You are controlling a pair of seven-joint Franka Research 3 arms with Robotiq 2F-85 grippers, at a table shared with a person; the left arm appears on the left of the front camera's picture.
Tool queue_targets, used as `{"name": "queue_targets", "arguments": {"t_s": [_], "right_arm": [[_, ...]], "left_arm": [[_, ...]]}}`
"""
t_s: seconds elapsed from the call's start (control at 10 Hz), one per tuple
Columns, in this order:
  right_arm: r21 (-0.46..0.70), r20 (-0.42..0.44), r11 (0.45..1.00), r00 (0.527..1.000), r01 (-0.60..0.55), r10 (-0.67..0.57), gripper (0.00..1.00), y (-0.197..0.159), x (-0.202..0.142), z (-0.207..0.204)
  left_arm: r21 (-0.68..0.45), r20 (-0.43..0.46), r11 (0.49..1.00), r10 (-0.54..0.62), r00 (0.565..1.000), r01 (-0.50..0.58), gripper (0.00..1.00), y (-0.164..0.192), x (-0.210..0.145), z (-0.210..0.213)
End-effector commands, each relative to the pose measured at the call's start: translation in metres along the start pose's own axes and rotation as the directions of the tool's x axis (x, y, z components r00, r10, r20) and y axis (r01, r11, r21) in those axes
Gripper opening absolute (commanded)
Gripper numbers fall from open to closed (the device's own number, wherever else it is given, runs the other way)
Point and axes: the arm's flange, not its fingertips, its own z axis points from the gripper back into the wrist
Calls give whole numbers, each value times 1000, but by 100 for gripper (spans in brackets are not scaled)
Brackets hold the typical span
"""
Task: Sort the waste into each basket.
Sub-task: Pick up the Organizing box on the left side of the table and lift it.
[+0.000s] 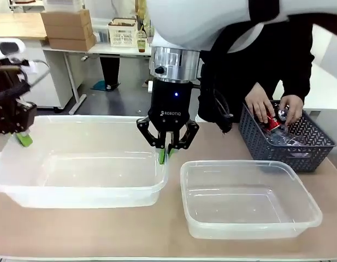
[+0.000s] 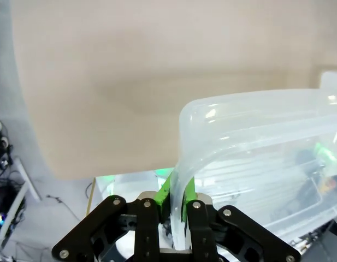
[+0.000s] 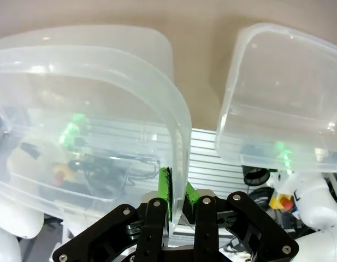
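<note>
Two clear tubs are side by side, the larger one held up off the table. My left gripper (image 1: 23,139) is shut on the left rim of the larger tub (image 1: 75,191). My right gripper (image 1: 166,155) is shut on that tub's right rim. In the left wrist view the green pads (image 2: 167,191) pinch the tub's wall (image 2: 255,142). The right wrist view shows the pads (image 3: 164,188) clamped on the tub rim (image 3: 102,60), with the smaller tub (image 3: 288,93) beside it. The smaller tub (image 1: 250,162) holds nothing. A crushed red can (image 1: 272,123) lies in the person's hands.
A dark grey lattice basket (image 1: 315,146) stands at the far right with clear bottles (image 1: 283,140) inside. A person across the table has both hands (image 1: 259,106) in it. Bare tabletop (image 1: 157,234) runs along the front edge.
</note>
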Motion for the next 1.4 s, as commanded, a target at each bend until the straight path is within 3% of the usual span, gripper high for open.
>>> {"name": "queue_targets", "arguments": {"t_s": [0.0,0.1,0.2,0.3,0.4,0.5,0.6,0.9,1.1,1.3], "right_arm": [[-20,-11,999,999,50,-50,0,3,4,-5],[-20,-11,999,999,50,-50,0,3,4,-5],[-2,-5,1000,1000,10,-10,6,2,1,-3],[16,-5,1000,1000,9,-9,6,-20,12,-1],[11,-9,999,999,37,-37,6,-41,17,4],[5,-8,1000,1000,24,-24,6,-62,19,13],[-35,-35,999,999,-23,22,6,-78,22,20],[-56,-89,998,996,-10,5,6,-112,38,27],[22,-123,999,992,34,-31,6,-127,45,17],[74,-77,995,995,73,-67,6,-149,43,10]], "left_arm": [[29,-5,1000,11,1000,-11,0,14,-12,-13],[29,-5,1000,11,1000,-11,0,14,-12,-13],[3,-16,1000,6,1000,-6,7,3,-4,-10],[-38,19,998,56,998,-55,7,-6,9,-2],[-166,7,971,177,984,-173,7,-18,29,5],[-224,9,927,310,951,-300,7,-34,53,11],[-204,4,936,293,956,-286,7,-49,70,17],[-133,46,953,280,959,-272,7,-111,110,10],[-109,82,966,246,966,-236,7,-147,117,-2],[-90,136,976,209,968,-198,7,-171,114,-16]]}}
